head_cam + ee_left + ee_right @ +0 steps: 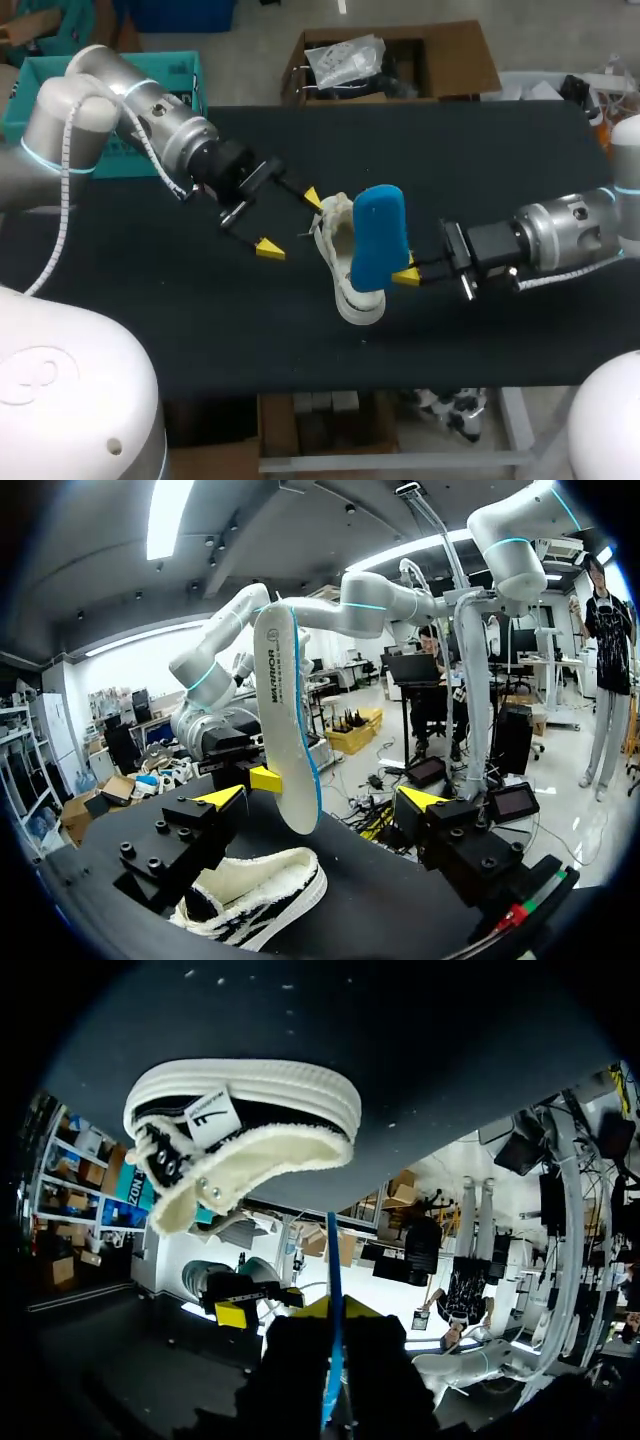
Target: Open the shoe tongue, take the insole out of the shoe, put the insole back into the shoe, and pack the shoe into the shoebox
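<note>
Blue insole [379, 235] clamped upright in right gripper [405, 275], just above white shoe [335, 250]

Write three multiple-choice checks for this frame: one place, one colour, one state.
1. Where is the insole?
A. Held over the shoe by the right gripper
B. Flat on the table beside the left arm
C. Tucked fully inside the shoe

2. What colour is the insole face that the head view shows?
A. White
B. Blue
C. Black

3. What state is the left gripper in?
A. Shut on the shoe
B. Shut on the insole
C. Open, holding nothing

Answers:
1 A: the right wrist view shows the insole edge-on between the right gripper's fingers, out of the shoe.
2 B: that face is plain blue.
3 C: in the head view its yellow tips stand wide apart with nothing between them.
</note>
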Tool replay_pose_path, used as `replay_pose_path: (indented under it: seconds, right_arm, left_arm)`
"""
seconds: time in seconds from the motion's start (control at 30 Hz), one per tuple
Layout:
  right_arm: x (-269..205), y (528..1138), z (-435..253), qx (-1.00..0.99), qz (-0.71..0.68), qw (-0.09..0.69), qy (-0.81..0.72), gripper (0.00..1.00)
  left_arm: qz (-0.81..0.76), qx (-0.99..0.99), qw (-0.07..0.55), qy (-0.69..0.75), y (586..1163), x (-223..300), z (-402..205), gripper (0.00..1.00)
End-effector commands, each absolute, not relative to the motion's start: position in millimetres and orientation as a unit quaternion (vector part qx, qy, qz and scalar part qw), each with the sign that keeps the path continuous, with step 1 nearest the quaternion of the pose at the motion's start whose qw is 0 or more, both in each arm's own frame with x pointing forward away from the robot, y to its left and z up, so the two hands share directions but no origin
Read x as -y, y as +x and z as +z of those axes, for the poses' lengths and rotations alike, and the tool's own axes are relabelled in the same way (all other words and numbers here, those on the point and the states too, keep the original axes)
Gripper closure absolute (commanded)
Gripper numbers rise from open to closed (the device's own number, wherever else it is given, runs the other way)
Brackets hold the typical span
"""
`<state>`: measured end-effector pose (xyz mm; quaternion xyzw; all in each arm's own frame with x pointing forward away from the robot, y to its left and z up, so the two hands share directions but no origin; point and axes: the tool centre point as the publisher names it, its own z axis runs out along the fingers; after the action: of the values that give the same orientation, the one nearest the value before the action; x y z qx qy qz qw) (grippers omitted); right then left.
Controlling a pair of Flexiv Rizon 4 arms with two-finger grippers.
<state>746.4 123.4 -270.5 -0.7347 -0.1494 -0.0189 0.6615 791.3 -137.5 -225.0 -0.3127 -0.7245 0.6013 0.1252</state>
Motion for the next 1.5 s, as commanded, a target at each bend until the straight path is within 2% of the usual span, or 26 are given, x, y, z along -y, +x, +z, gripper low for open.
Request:
replay_pose_path:
  seconds: [0.03, 0.2, 0.57, 1.03, 1.5]
  right_arm:
    - [-121.4, 742.4, -272.0, 0.146, -0.023, 0.663, -0.733, 1.0]
    - [-121.4, 742.4, -272.0, 0.146, -0.023, 0.663, -0.733, 1.0]
    - [-139.7, 768.9, -295.1, 0.178, -0.113, 0.649, -0.731, 1.0]
    - [-139.9, 773.7, -298.1, 0.192, -0.116, 0.652, -0.724, 1.0]
    - [-142.3, 802.4, -322.6, 0.226, -0.173, 0.618, -0.733, 1.0]
  left_arm:
    - [0.637, 0.738, 0.016, -0.222, 784.7, 138.2, -223.8, 0.0]
    - [0.64, 0.737, 0.016, -0.217, 783.4, 141.0, -226.9, 0.0]
    - [0.645, 0.741, -0.027, -0.182, 783.5, 151.3, -250.2, 0.0]
    - [0.645, 0.741, -0.027, -0.182, 783.5, 151.3, -250.2, 0.0]
    - [0.632, 0.727, -0.118, -0.24, 809.0, 175.7, -283.7, 0.0]
